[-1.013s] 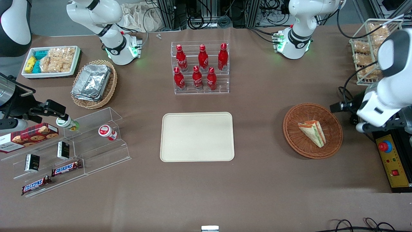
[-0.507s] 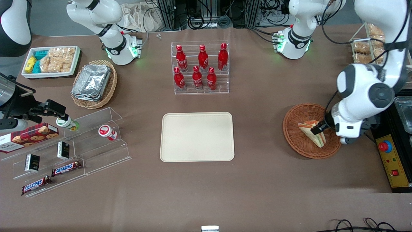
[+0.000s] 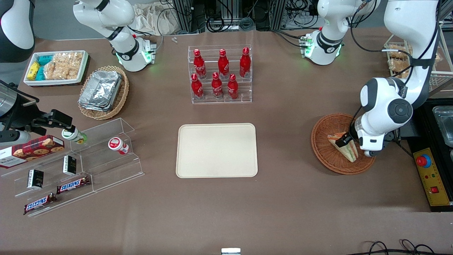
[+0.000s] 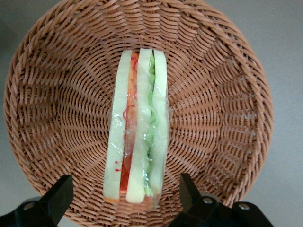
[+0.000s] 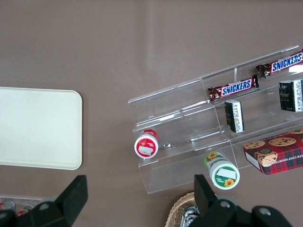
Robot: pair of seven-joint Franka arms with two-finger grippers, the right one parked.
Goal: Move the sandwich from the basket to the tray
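The sandwich (image 3: 340, 144) (image 4: 137, 137), a wrapped wedge with pale bread and orange and green filling stripes, lies in the round reddish-brown wicker basket (image 3: 324, 148) (image 4: 222, 118) toward the working arm's end of the table. My left gripper (image 3: 348, 141) (image 4: 124, 191) hangs open just above the sandwich, one finger on either side of its wide end, touching nothing. The arm's wrist covers part of the sandwich and basket in the front view. The cream-beige tray (image 3: 216, 150) (image 5: 33, 127) lies flat mid-table with nothing on it.
A clear rack of red bottles (image 3: 220, 74) stands farther from the front camera than the tray. A yellow control box (image 3: 433, 177) sits beside the basket at the table's end. A wire rack of snacks (image 3: 400, 60) stands near the working arm's base.
The left arm has swung in from the table's end over the basket and come down. Its gripper now straddles the sandwich. The sandwich has not moved.
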